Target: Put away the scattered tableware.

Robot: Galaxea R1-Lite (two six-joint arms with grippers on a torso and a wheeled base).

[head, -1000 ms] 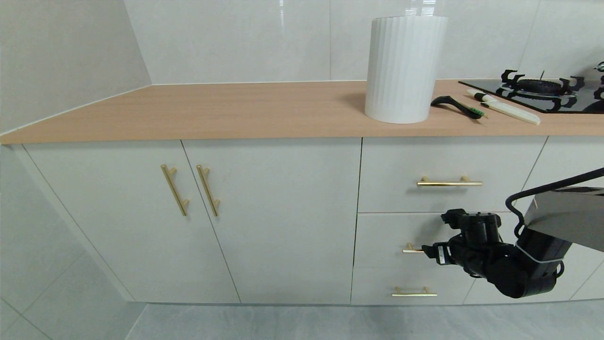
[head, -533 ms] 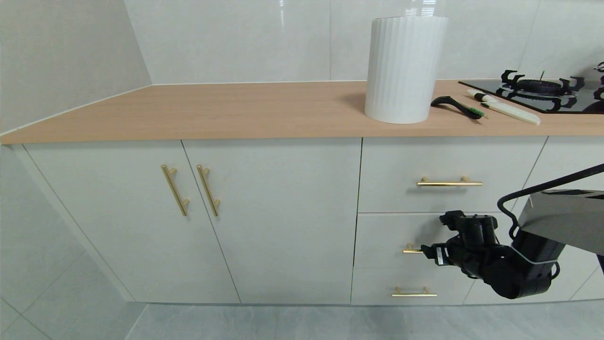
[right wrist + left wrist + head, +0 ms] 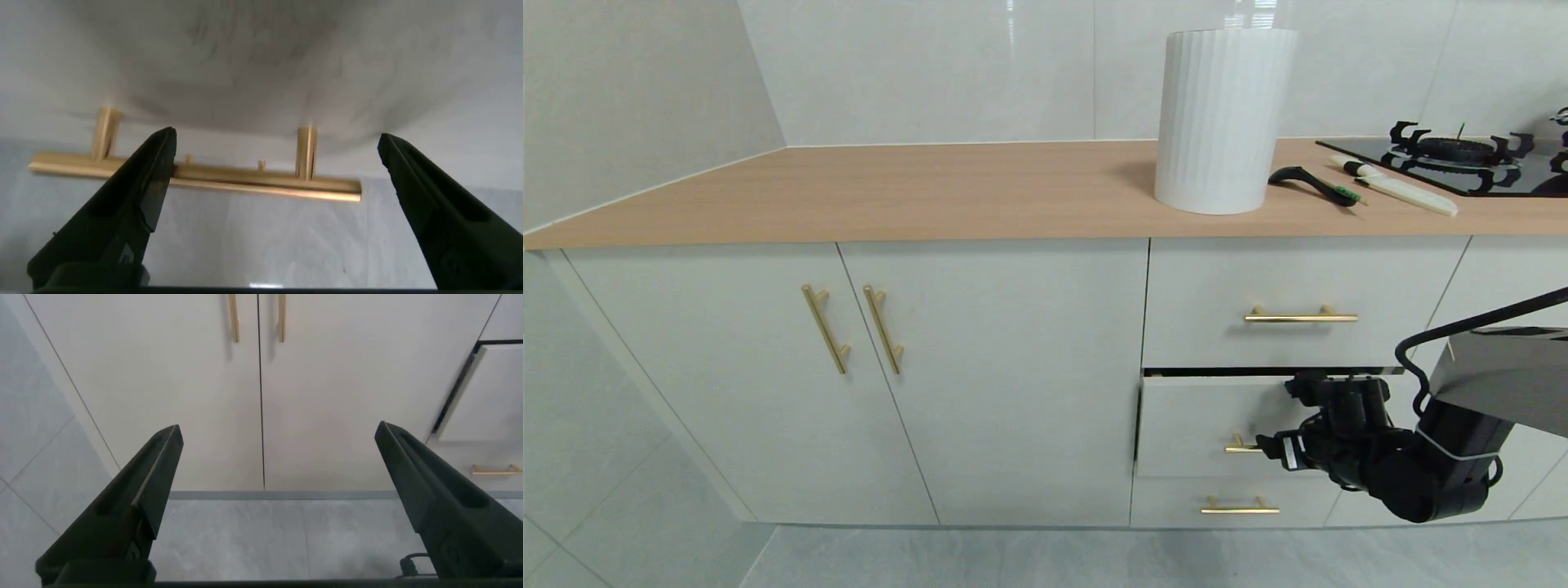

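Two utensils wait up at two o'clock in the head view: a black-handled tool (image 3: 1311, 181) and a white knife (image 3: 1396, 189), lying just beside each other on the counter (image 3: 931, 188), between the tall white ribbed jar (image 3: 1225, 118) and the stove (image 3: 1454, 151). Down at four o'clock is the action. The middle drawer (image 3: 1201, 416) stands a crack open, a dark gap along its top, and the right gripper (image 3: 1278, 445) is at its brass handle (image 3: 1240, 447). From the wrist, its fingers (image 3: 139, 196) are spread wide and released, with the bar running across between them — hooked on it or not, I can't tell. To do this well, I'd say pull straight out, level and square to the drawer front, so the bar doesn't slip off; open it far enough for the knife's length. The left gripper (image 3: 278, 437) hangs with fingers apart before the double doors (image 3: 849, 384) at eight o'clock, holding nothing. In the way? The jar crowds the black tool and the stove grate sits near the knife — tight reaching there.
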